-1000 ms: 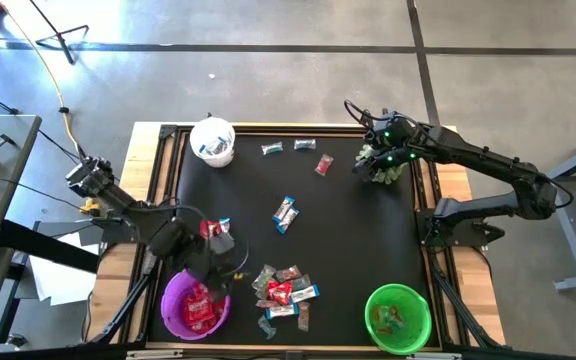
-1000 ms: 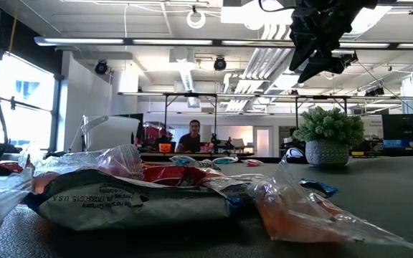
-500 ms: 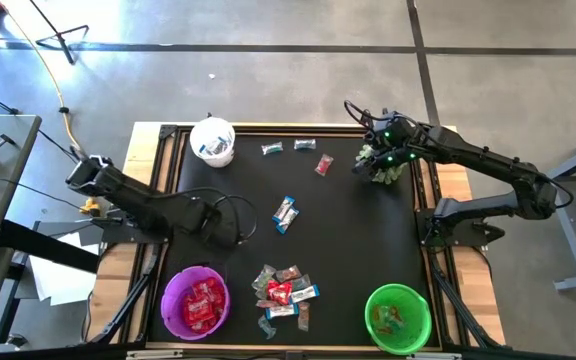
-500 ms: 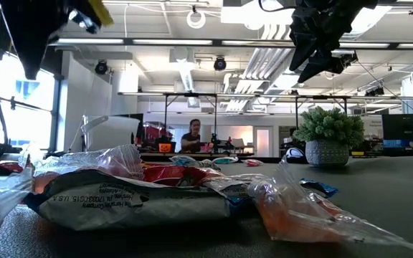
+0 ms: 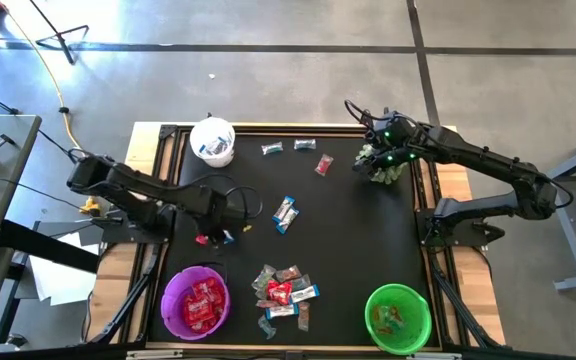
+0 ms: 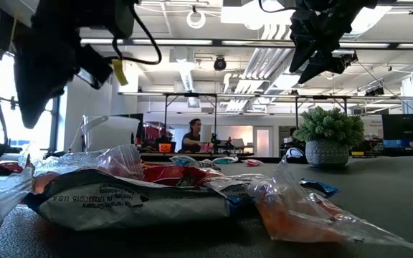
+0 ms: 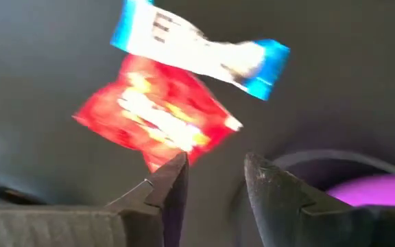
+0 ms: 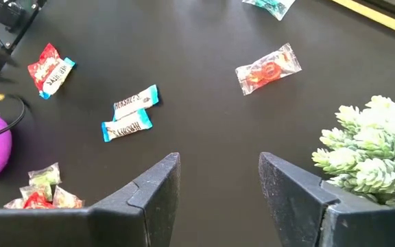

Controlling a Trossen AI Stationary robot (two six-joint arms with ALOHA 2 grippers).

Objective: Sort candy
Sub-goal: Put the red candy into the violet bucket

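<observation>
Beside left hand (image 7: 214, 175), candy (image 7: 158, 123) crosswise.

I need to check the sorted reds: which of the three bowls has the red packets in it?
The purple bowl near the left gripper. It holds shiny red packets; the white bowl and the green bowl hold other candy.

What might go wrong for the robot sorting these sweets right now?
The red packet and the blue-and-white bar lie touching, right in front of the left pincer, so it may grab both or nudge one away. The central candy pile is overlapped, so single picks look tricky. The right pincer hangs beside the spiky plant and might bump it.
</observation>
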